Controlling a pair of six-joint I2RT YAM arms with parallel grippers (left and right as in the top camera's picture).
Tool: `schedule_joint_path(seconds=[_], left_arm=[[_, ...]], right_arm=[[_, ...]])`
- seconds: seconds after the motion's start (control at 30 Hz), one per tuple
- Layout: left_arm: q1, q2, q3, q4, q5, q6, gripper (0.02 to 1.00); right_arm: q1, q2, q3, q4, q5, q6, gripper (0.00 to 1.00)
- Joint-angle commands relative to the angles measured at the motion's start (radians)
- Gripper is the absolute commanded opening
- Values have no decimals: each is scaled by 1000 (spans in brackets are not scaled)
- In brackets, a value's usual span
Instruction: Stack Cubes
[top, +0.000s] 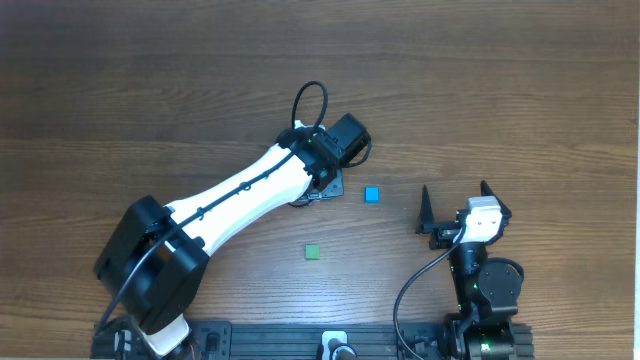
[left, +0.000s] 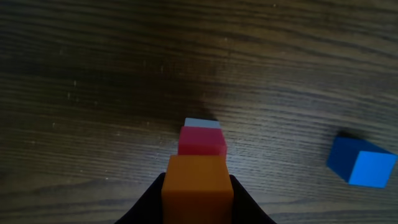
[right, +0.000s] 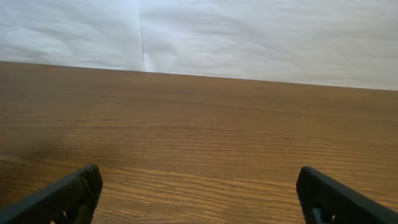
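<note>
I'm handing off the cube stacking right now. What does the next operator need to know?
Left tool: shut on the orange cube, directly over the red cube, which seems to sit on a grey cube.
Right tool: open, holding nothing, near its base.
Blue cube and green cube: loose on the table.
Done: red on grey, apparently.
To do: release orange onto the stack, then add blue and green.

The small orange cube (left: 198, 186) runs off the frame's bottom edge and hides much of the small red cube (left: 202, 142), which covers most of a pale grey cube (left: 203, 123).
</note>
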Motion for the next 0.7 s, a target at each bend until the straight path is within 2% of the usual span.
schedule_joint_path(seconds=[0.03,0.7], left_arm=[[7,-26,-5,19,3,-15,42],[17,-7,-5,23,6,-15,40]], right_arm=[[-3,-3,-5,-2,-5,-5,993],[-3,-3,-5,-2,-5,-5,993]])
